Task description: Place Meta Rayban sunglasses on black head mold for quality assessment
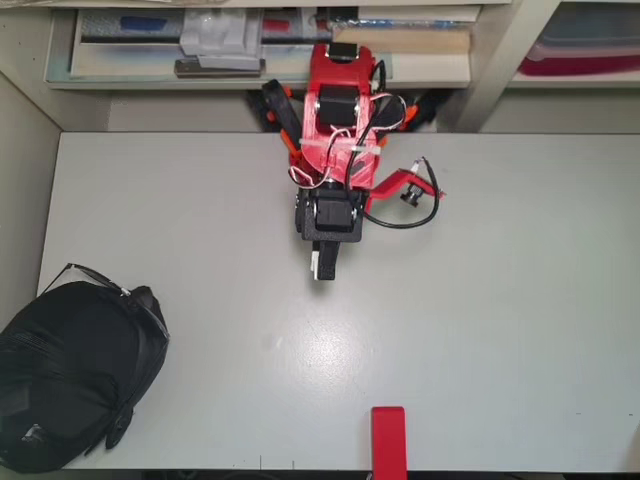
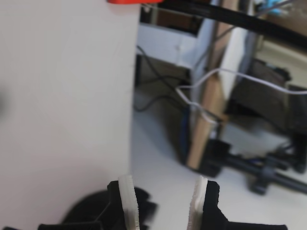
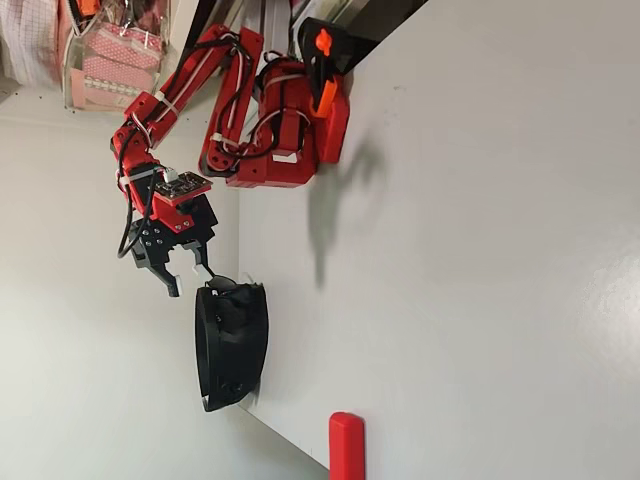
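The black head mold [image 1: 70, 380] lies at the table's front left corner in the overhead view and shows in the fixed view [image 3: 232, 345], which lies on its side. The thin black sunglasses [image 1: 98, 279] rest on the mold's far upper edge, their slim arms sticking out past it; in the fixed view [image 3: 228, 287] they are only small black bits. My gripper [image 1: 322, 270] hangs above the table's middle back, well away from the mold. It is open and empty in the wrist view [image 2: 163, 182], with white pads [image 2: 128, 199] apart, and in the fixed view [image 3: 192, 280].
A red block [image 1: 388, 440] stands at the table's front edge, right of centre, and shows in the fixed view [image 3: 346, 445]. The grey table [image 1: 480, 300] ends at a drop with cables and shelves beyond. The arm's red base [image 1: 340, 100] is clamped at the back edge.
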